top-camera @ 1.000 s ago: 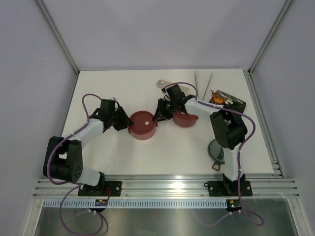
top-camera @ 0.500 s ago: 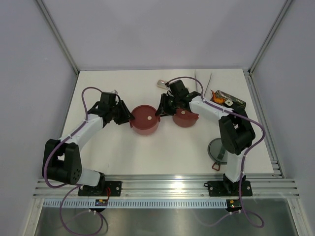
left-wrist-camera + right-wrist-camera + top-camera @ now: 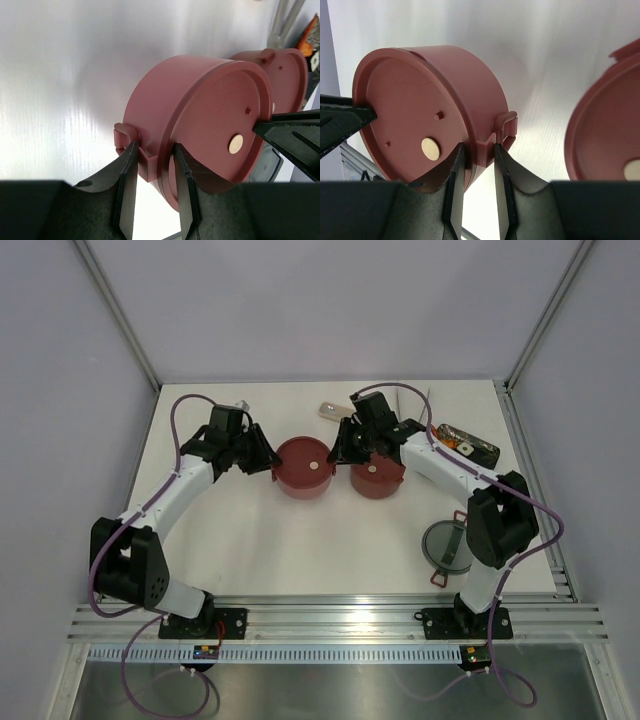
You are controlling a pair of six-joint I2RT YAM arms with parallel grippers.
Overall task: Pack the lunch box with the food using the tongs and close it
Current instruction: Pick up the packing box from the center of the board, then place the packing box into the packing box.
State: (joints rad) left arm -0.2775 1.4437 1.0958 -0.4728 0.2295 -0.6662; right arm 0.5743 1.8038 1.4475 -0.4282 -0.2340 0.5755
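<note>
Bowl: maroon lidded bowl [image 3: 303, 468] is over mid-table, a flat disc lid [image 3: 220, 115] on it with a pale round dot in the middle and a little tab on each side. It's lifted off the table [image 3: 300, 550].
Left side: left gripper [image 3: 266, 460] is at the bowl's left edge. On the wrist cam its fingers [image 3: 127, 185] are pinched in on the tab there, so it's clamped onto the bowl.
Right side: right gripper [image 3: 343, 452] comes in from the opposite side, tucked between the two bowls. Its fingers [image 3: 455, 190] are squeezed on the other tab of that same bowl, so both arms have hold of one bowl.
Neighbour: second maroon bowl [image 3: 377, 482] is just beside the first on the right, lid on too, partly under the right arm.
Tongs: silver tongs [image 3: 428, 398] lie at the far edge of the table, well apart from both grippers.
Food: orange pieces [image 3: 450, 438] and a white bit [image 3: 467, 448] are in the black tray [image 3: 488, 452], far right.
Top lid: grey round lid [image 3: 440, 540] with a red latch [image 3: 438, 578] is near the right arm's base.
</note>
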